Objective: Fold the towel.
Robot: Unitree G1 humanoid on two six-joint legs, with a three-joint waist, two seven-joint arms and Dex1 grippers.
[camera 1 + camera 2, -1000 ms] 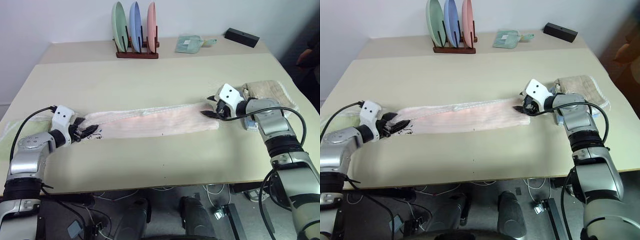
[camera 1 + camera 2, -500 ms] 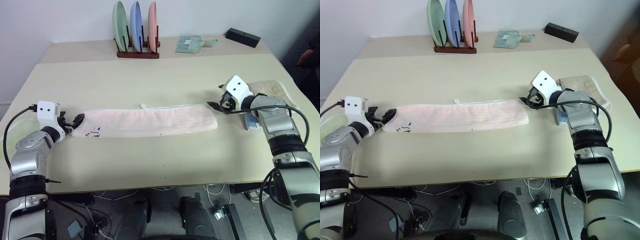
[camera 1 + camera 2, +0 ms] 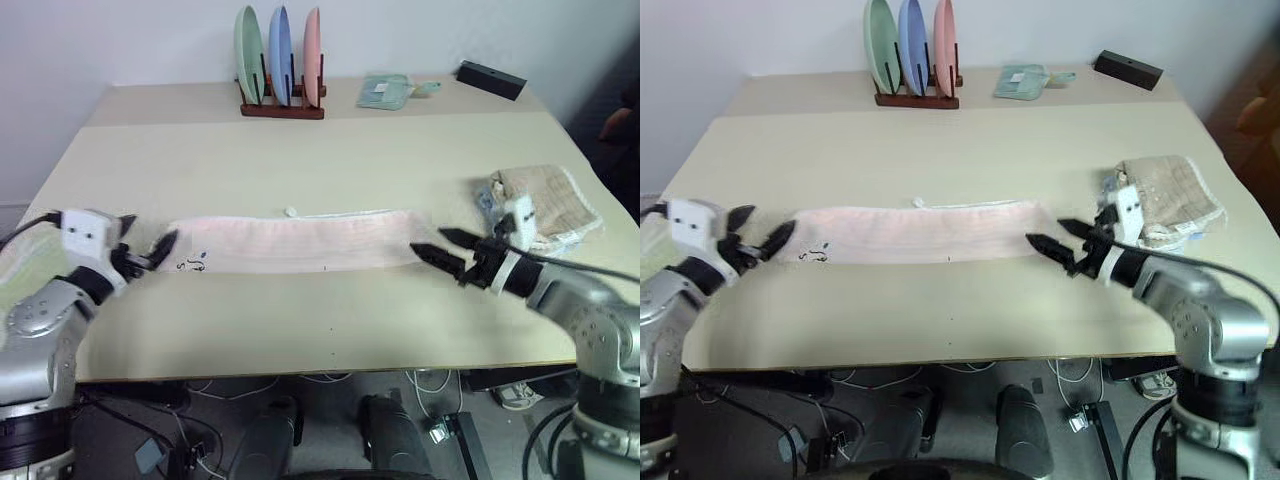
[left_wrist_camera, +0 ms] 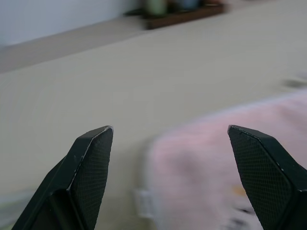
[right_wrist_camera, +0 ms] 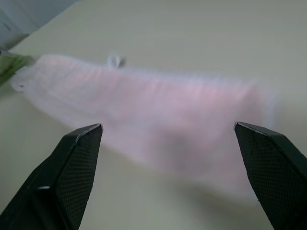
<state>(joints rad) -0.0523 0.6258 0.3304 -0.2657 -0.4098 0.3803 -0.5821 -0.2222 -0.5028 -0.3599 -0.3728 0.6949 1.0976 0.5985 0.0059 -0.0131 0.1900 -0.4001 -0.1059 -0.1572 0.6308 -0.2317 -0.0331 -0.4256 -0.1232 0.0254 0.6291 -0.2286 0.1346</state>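
The towel (image 3: 300,240) lies flat across the middle of the table as a long, narrow pale pink strip. Its small loop (image 3: 291,211) sits on the far edge and a dark printed mark (image 3: 195,262) near its left end. My left gripper (image 3: 150,235) is open, just off that left end and clear of the cloth. The left wrist view shows the towel (image 4: 216,163) ahead of its spread fingers (image 4: 93,143). My right gripper (image 3: 432,243) hovers open at the towel's right end, holding nothing. In the right wrist view the towel (image 5: 158,105) stretches away between the fingers.
A folded beige waffle towel (image 3: 545,205) lies at the right, close behind my right wrist. At the back stand a wooden rack of three plates (image 3: 282,60), a small light green dustpan (image 3: 385,90) and a black box (image 3: 490,78).
Both grippers left the towel's ends and rose a little; the right one also rolled over. The towel, slightly bunched a second ago, now lies flat and straight.
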